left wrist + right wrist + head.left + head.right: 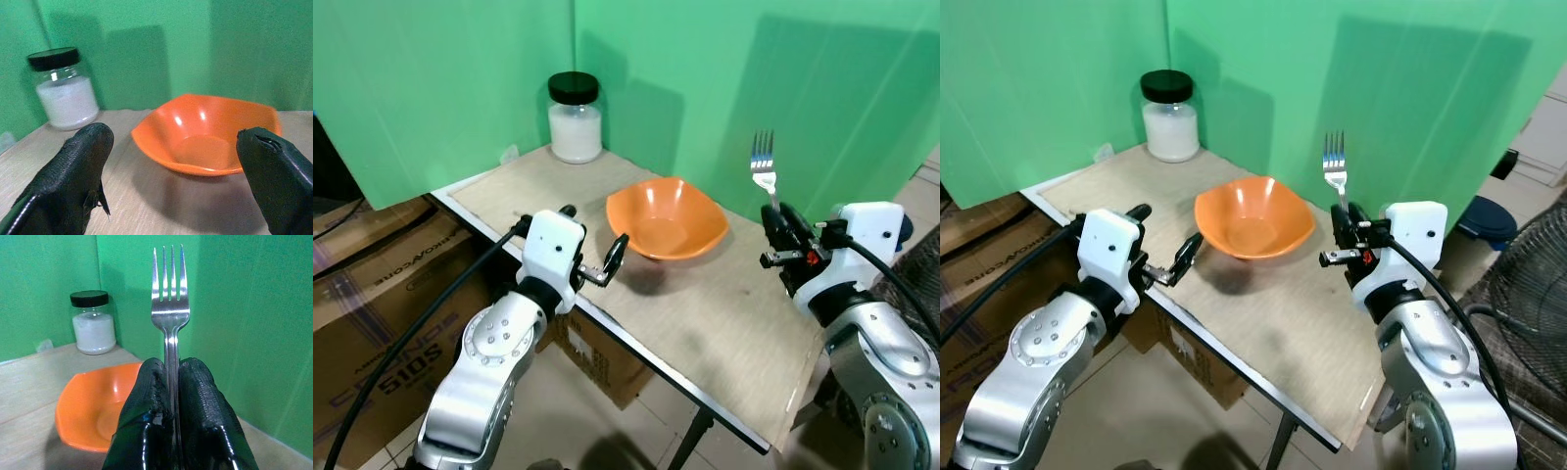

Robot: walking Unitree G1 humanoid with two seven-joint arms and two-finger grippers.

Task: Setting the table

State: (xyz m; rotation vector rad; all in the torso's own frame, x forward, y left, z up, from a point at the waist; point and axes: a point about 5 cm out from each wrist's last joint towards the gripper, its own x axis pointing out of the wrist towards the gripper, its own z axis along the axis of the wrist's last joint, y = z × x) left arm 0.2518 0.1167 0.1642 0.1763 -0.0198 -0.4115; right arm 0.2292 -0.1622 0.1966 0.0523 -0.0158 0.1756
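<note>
1. A silver fork [763, 162] is held upright, tines up, above the right side of the table [724, 333], just right of the orange bowl and clear of the tabletop.
2. The fork's handle is pinched between the two black fingers [195, 396] of the right gripper [781, 227], which are pressed against it from both sides; the tines and neck stand free above the fingertips.
3. An orange bowl [667, 217] is seen near the middle of the table, resting on the light wooden surface, with nothing visible inside it.
4. The left gripper [593, 243] is held at the near left edge of the table, just left of the bowl, with its two black fingers [80, 171] spread wide apart and nothing between them; in the left wrist view the bowl is framed between the two fingertips but is not touched.
5. A glass jar [575, 118] with a black lid and white contents is placed at the far corner of the table, well apart from the bowl and close to the green backdrop [724, 69].
6. Cardboard boxes [382, 313] are seen on the floor beside and under the table's left side.
7. A wire fan guard [1528, 294] is partly visible at the right of the right eye view.
</note>
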